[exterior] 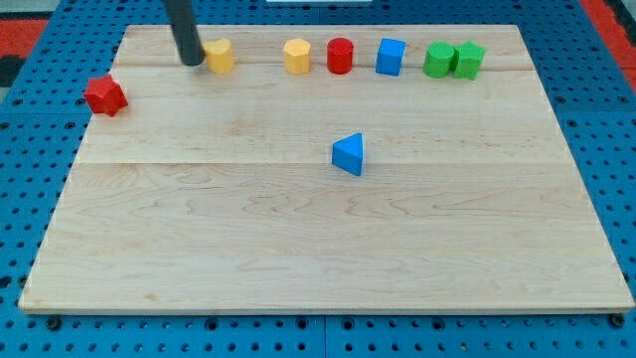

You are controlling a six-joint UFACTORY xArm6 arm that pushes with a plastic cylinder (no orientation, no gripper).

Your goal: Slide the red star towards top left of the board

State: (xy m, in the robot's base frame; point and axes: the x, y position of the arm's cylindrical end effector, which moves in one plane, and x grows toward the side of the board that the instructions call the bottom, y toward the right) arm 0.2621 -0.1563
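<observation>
My tip (190,62) near desk (298,249) top edge, touching yellow block (221,56). No hand, plain rod. Red star (104,94) at left edge: circle below-right, push up.

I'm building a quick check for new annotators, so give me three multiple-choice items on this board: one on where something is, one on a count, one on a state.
1. Where does the red star lie?
A. at the board's left edge
B. mid-board
C. at the view's bottom right

2. How many yellow blocks are in the top row?
A. one
B. two
C. four

3. How do the two green blocks stand to each other?
A. far apart
B. stacked
C. side by side, touching

Answers:
1 A, since the star sits at the wooden board's left edge, below and left of my tip.
2 B, since one yellow block sits just right of my tip and another yellow block further right.
3 C, since the green block and the green star show no gap between them.
</observation>
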